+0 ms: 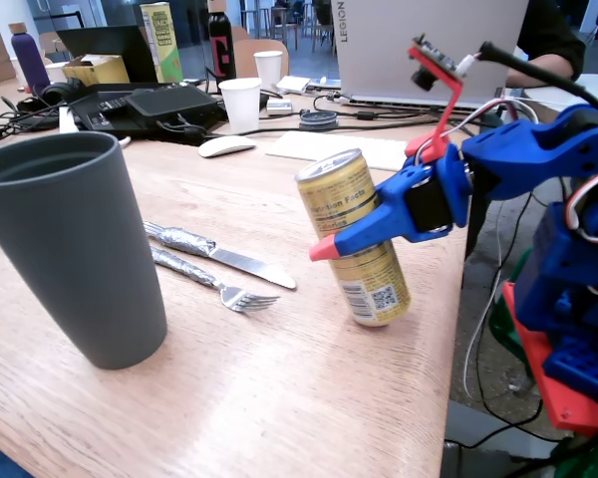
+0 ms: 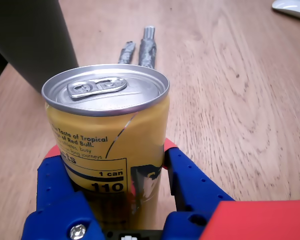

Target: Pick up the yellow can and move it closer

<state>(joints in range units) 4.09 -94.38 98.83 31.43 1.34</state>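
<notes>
Your pincer (image 1: 331, 244) was clamped on the yellow can (image 1: 354, 236), one blue finger on each side of its body just under the middle, as the wrist view showed with the yellow can (image 2: 110, 145) filling the space between the fingers (image 2: 190, 180) of the pincer (image 2: 112, 200). In the fixed view the can leaned, its silver top tipped toward the far left and its base at or just off the wooden surface (image 1: 279, 398), near the right edge; you could not tell from that angle whether the base was fully clear. The grey cup (image 1: 75, 249) stood well apart to the left, and the foil-handled knife (image 1: 219, 255) and fork (image 1: 214, 282) lay between cup and can. To do this step well, you would have wanted to keep the squeeze steady, since the tilt suggested the can could pivot in a two-point hold. Raising it only enough to clear the wood before drawing it nearer would have limited any swing, and a path along the right side would have kept it away from the fork's tines. Setting it down flat and upright before letting go seemed the safest finish.
</notes>
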